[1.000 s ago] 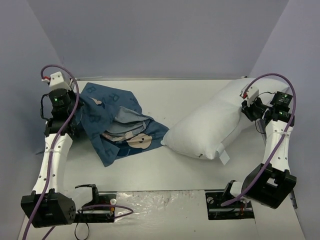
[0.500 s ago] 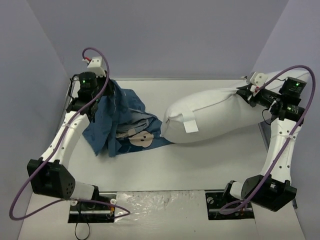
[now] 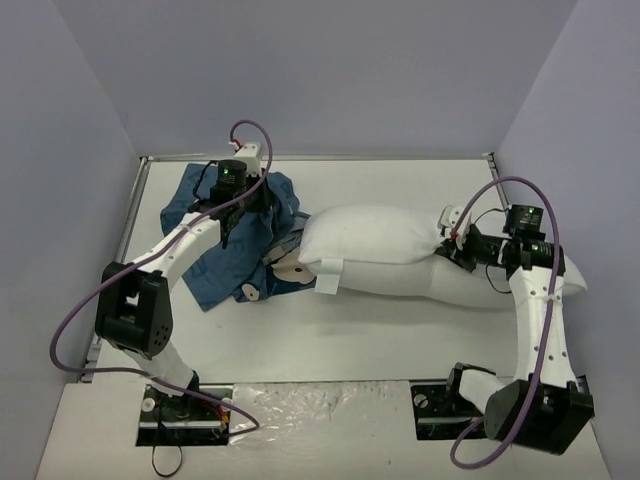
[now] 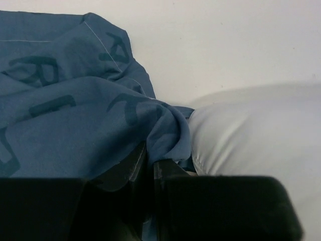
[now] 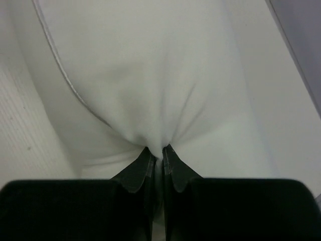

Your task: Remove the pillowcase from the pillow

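The dark-blue pillowcase (image 3: 225, 255) lies crumpled on the table's left side, free of the pillow; its lettered folds fill the left part of the left wrist view (image 4: 75, 115). The plain white pillow (image 3: 400, 262) stretches across the middle and right, its small tag (image 3: 329, 275) at the left end. That end touches the pillowcase's edge. My left gripper (image 3: 243, 208) is shut on a bunched fold of the pillowcase (image 4: 165, 138) right beside the pillow's end (image 4: 256, 140). My right gripper (image 3: 457, 245) is shut on a pinch of the pillow's cloth (image 5: 150, 100) near its middle.
The white table (image 3: 330, 340) has raised rails at the left (image 3: 130, 215) and back. Blue-grey walls close in the back and sides. Both arm bases stand on a plastic-covered strip (image 3: 320, 405) at the near edge.
The left gripper has swung right and inward with the pillowcase, bunching it beside the pillow. The right gripper has dragged the pillow left and down; it is still held up.
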